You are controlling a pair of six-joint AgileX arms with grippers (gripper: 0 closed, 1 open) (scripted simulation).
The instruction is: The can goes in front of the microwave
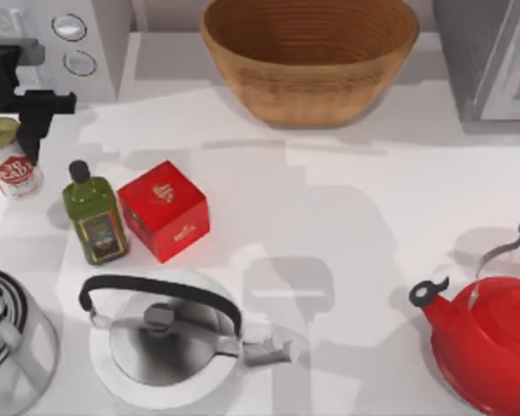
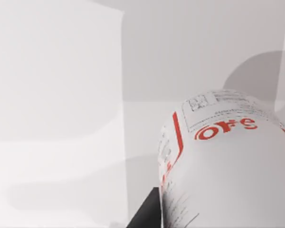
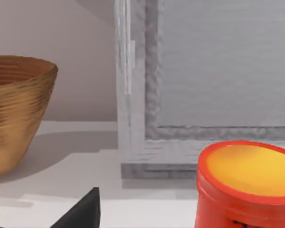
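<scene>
Can (image 1: 9, 158) in hand, my left gripper (image 1: 22, 130) sits at the far left of the table, its black fingers clamped around the tin's upper part, so the tin tilts beneath it. Just behind the gripper stands the white microwave (image 1: 74, 43). Beside the gripper, toward the table's middle, are a green oil bottle (image 1: 94, 215) and a red box (image 1: 165, 210). Up close, the left wrist view shows the tin's white-and-red label (image 2: 228, 161). Whether my right gripper is clenched or released, I cannot tell.
</scene>
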